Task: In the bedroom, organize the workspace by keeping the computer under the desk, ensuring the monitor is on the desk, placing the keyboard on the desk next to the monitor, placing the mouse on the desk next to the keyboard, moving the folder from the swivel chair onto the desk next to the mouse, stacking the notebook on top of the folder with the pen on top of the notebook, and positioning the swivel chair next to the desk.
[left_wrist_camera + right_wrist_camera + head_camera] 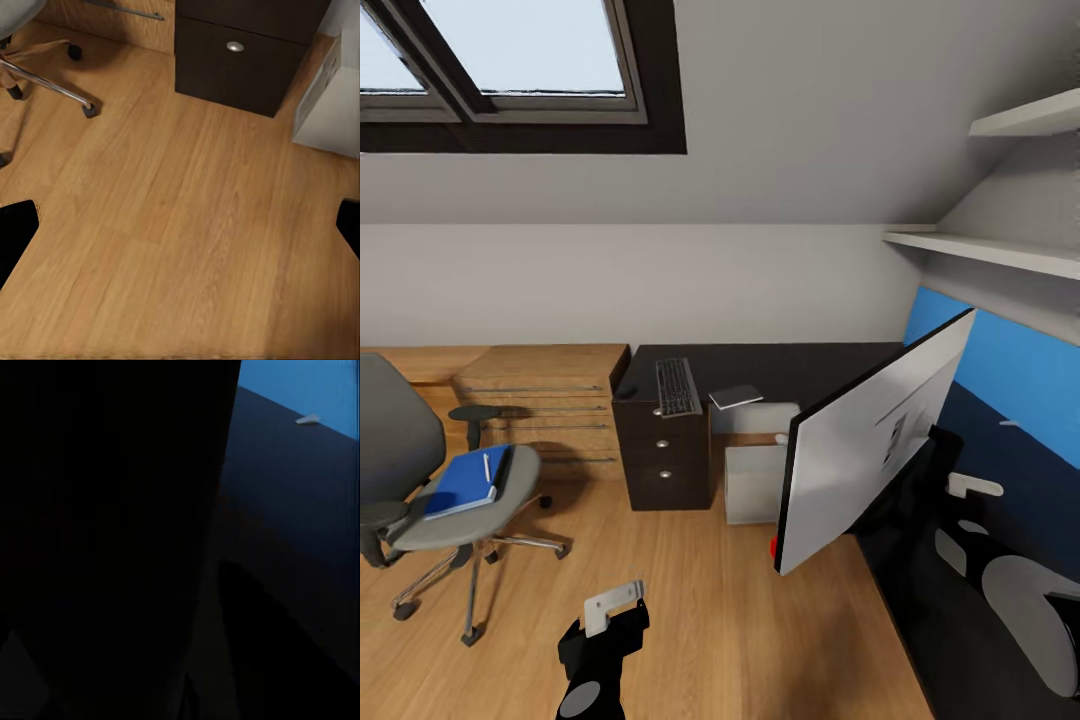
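1. Attic bedroom: sloped grey ceiling, dark-framed skylight (510, 70), light wood floor (710, 600).
2. Swivel chair (420, 470) at head view left, on the floor, well apart from the desk (800, 365).
3. Blue folder (465, 482) flat on the chair seat; white pen (486, 466) lying on the folder.
4. Keyboard (677, 386) flat on the black desk top, above the black drawer unit (663, 455); small dark item just left of it, too small to identify.
5. Thin grey-white notebook (736, 396) on the desk just right of the keyboard, not touching it.
6. Light grey computer (753, 483) standing on the floor under the desk, beside the drawer unit; also seen in left wrist view (330, 105) next to the bottom drawer.
7. Monitor (870, 440) tilted, silver back toward camera, red dot at lower corner; right arm (970, 520) close behind it against the blue back panel (1010, 350).
8. Right wrist view mostly black; jaws state: cannot tell.
9. Left gripper (610, 607) low over bare floor, holding nothing; in left wrist view, dark fingertips (15, 232) at opposite frame edges, jaws wide.
10. Oak dresser (545, 400) against the wall between chair and drawer unit.
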